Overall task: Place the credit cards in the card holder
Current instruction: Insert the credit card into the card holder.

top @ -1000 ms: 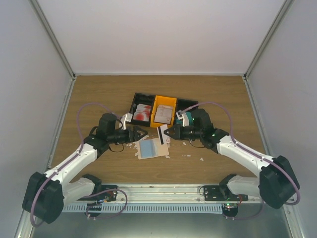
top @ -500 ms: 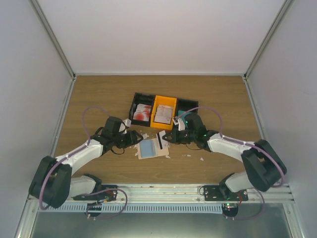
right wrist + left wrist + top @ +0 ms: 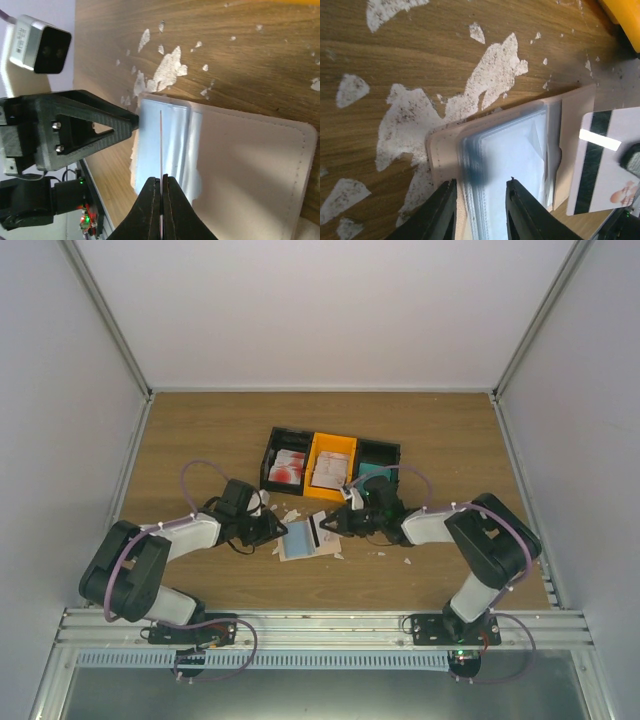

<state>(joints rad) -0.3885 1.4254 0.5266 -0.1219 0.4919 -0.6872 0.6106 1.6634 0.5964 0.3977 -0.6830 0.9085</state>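
Card [image 3: 160, 142] now lower, face seemingly hidden.

1. Card holder [image 3: 298, 543]: beige, lying open (clear pockets up), at 6 o'clock from the bins [image 3: 268, 462].
2. Striped card [image 3: 319, 529]: pale, tilted over the holder's 1 o'clock corner.
3. Red-and-white card [image 3: 288, 468], printed card [image 3: 329, 470] and teal card [image 3: 372, 470]: at the holder's 12 o'clock.

soft even light, faint shadows; left wrist view smears at bottom; credit card [image 3: 610, 170] sharp.
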